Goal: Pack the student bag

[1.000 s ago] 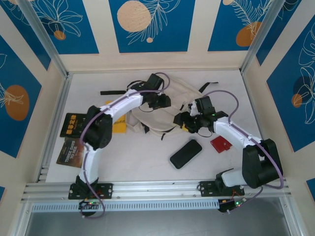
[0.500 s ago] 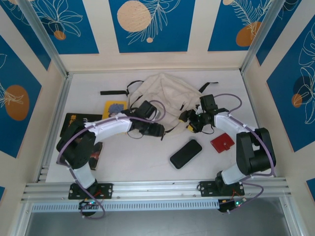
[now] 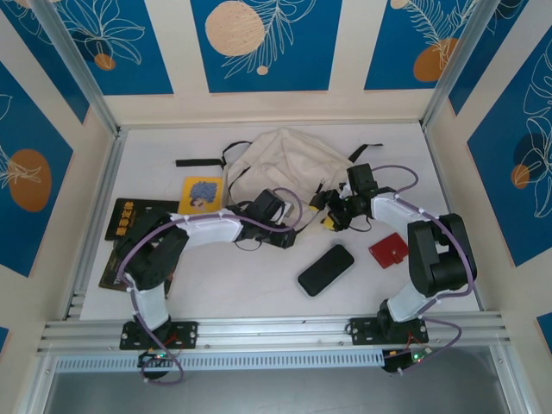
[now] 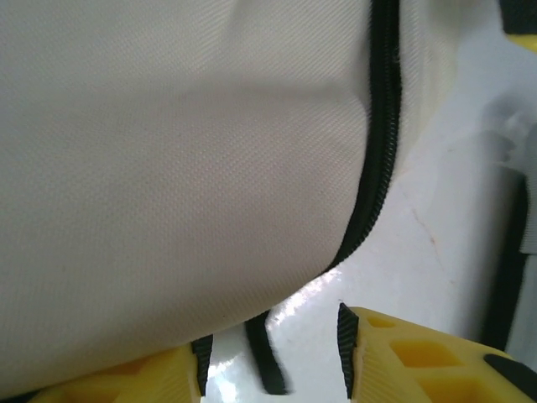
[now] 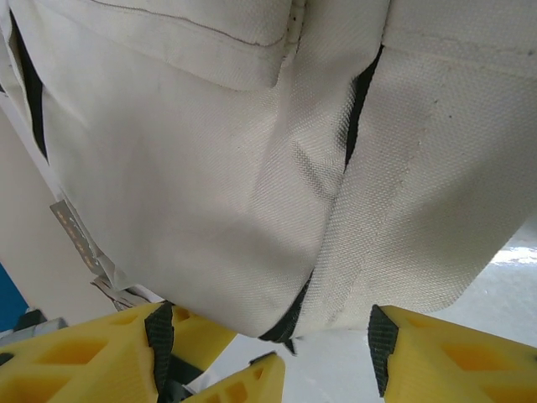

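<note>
**Progress.** The student bag lies slumped at the far middle of the table. No item is seen inside it. Whether its black zipper is undone cannot be told. Judged from this, packing has hardly begun.

**Grippers.** Both are at the bag's near edge.
- The left gripper has its jaws partly apart with nothing clamped. Cream fabric lies over one finger.
- The right gripper stands wide, a bag corner hanging loose between its fingers.

**Items outside the bag.**
- Black case
- Red wallet
- Yellow booklet
- Black book
- Second dark book

**Obstructions.** The left arm lies over the books. A black strap trails loose and may snag.
</note>
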